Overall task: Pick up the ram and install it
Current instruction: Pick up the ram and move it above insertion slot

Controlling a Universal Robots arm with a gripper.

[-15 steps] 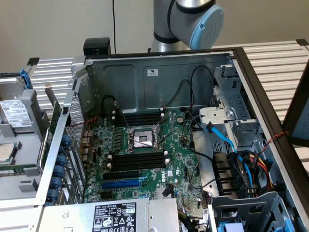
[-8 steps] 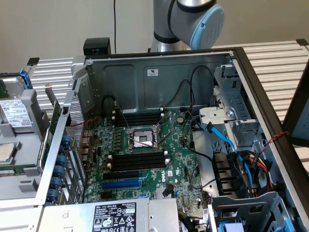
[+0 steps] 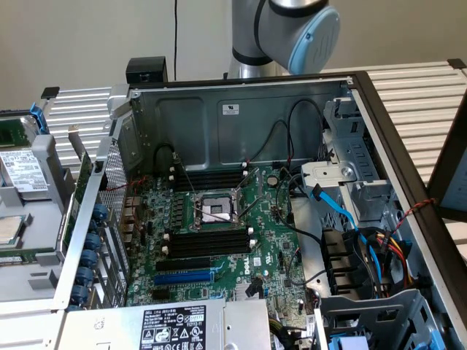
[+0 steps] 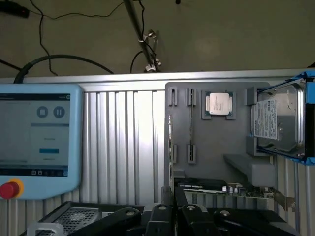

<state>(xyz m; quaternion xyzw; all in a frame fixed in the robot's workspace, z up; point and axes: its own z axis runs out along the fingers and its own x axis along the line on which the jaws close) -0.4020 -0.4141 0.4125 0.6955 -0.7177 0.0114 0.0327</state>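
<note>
Now pinching the thin ram (image 4: 171,147) edge-on in the near-closed gripper (image 4: 172,201); beyond, a grey tray (image 4: 236,142) with a chip (image 4: 218,104) and hard drive (image 4: 275,120).

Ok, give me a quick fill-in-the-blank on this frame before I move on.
The round button on the pendant is ___.
The hard drive sits in a ___ bracket.
The motherboard is coloured ___.
The long slots beside its socket are coloured ___.
Missing words: red, blue, green, black.

Exterior view high over case (image 3: 219,124), wrist view downward, shared hard drive (image 4: 275,123)
</note>
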